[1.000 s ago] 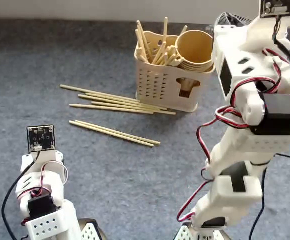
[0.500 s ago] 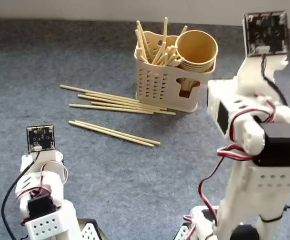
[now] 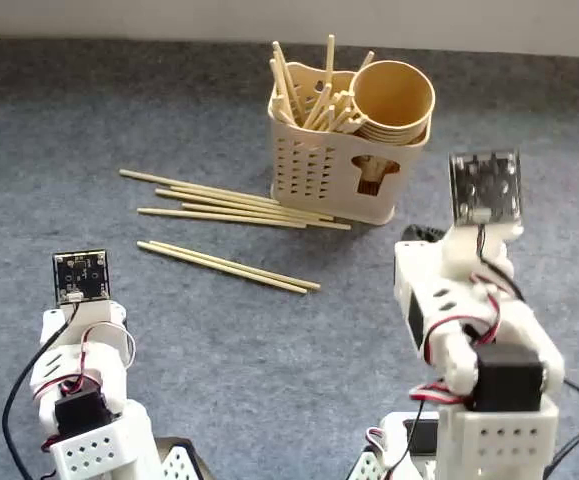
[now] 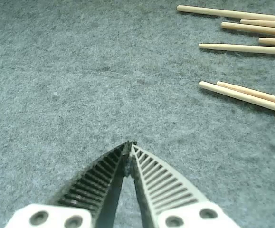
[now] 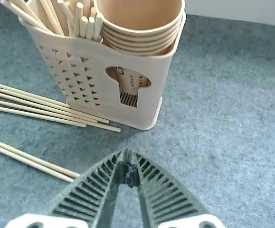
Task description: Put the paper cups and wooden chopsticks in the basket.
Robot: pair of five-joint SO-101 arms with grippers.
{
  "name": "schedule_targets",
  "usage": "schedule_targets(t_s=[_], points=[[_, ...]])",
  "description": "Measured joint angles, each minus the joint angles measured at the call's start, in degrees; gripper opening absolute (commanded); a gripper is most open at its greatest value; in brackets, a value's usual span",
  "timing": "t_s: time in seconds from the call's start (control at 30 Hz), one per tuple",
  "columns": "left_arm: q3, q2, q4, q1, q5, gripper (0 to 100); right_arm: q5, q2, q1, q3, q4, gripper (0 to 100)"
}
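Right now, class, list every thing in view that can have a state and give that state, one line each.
basket: upright, partly filled.
paper cups: nested in one stack, standing in the basket.
chopsticks in the basket: on end, leaning.
loose chopsticks: lying flat on the carpet, not yet in the basket.
left gripper: shut, empty.
right gripper: shut, empty.
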Motion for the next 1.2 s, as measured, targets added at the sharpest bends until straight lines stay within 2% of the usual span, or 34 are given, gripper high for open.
schedule_targets(t_s=[0.23,0.6,0.7,0.87,1.03,1.2], points=[[0.00,0.00,0.00,0.00,0.00,1,0.00,-17.76,0.00,20.75,-8.26,0.5],[0.00,0.00,0.00,0.00,0.00,1,0.00,-36.92,0.00,39.91,-9.23,0.5],[0.00,0.00,0.00,0.00,-0.97,1,0.00,-38.15,0.00,44.66,-9.23,0.5],[-1.23,-0.09,0.00,0.00,-10.64,1,0.00,-38.15,0.00,49.93,-9.23,0.5],[-8.35,-0.09,0.53,0.00,-12.13,4,0.00,-38.24,0.09,55.30,-9.23,0.5],[-18.20,-0.35,7.65,3.16,-12.40,4,0.00,-38.15,0.09,59.16,-9.41,0.5]])
